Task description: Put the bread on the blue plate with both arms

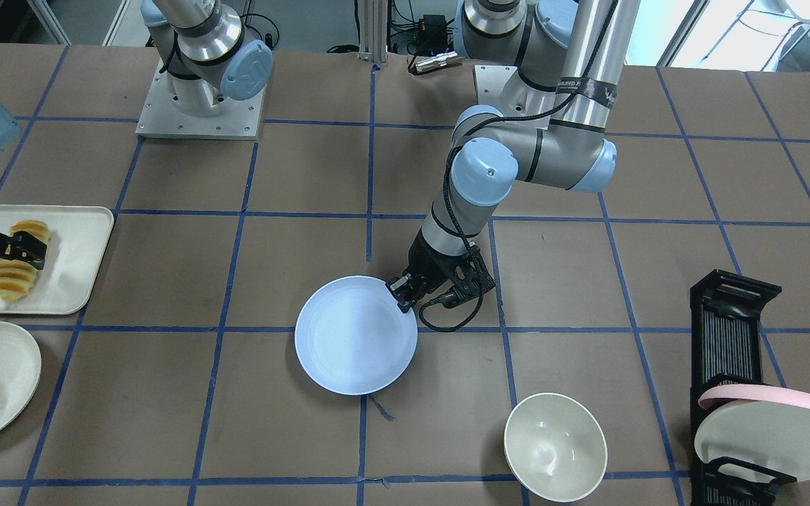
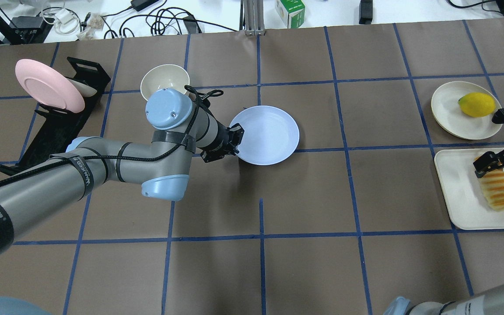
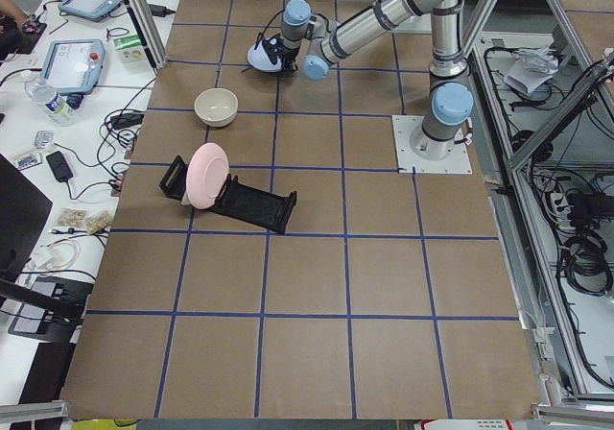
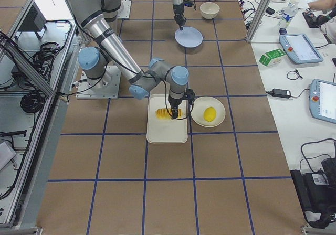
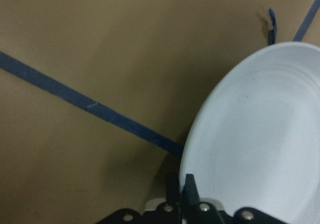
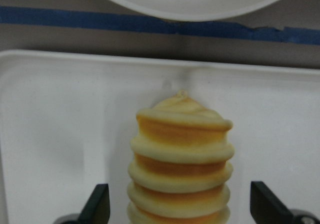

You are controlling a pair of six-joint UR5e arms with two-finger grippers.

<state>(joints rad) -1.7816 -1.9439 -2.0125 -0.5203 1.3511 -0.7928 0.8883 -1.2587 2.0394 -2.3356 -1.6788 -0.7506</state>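
Observation:
The bread (image 2: 499,192) is a ridged yellow-orange loaf lying on a cream tray (image 2: 457,197) at the table's right end. My right gripper (image 2: 492,164) is open and low over the loaf's far end. In the right wrist view its fingers (image 6: 97,206) stand on either side of the bread (image 6: 182,169) without touching it. The pale blue plate (image 2: 274,131) lies flat near the table's middle. My left gripper (image 2: 234,138) is shut on the plate's left rim. The left wrist view shows the gripper (image 5: 181,184) pinching the edge of the plate (image 5: 260,144).
A cream plate (image 2: 449,109) with a yellow-green fruit (image 2: 477,105) sits just beyond the tray. A cream bowl (image 2: 164,78) stands behind my left arm's wrist. A black rack (image 2: 59,127) holding a pink plate (image 2: 46,85) is at the far left.

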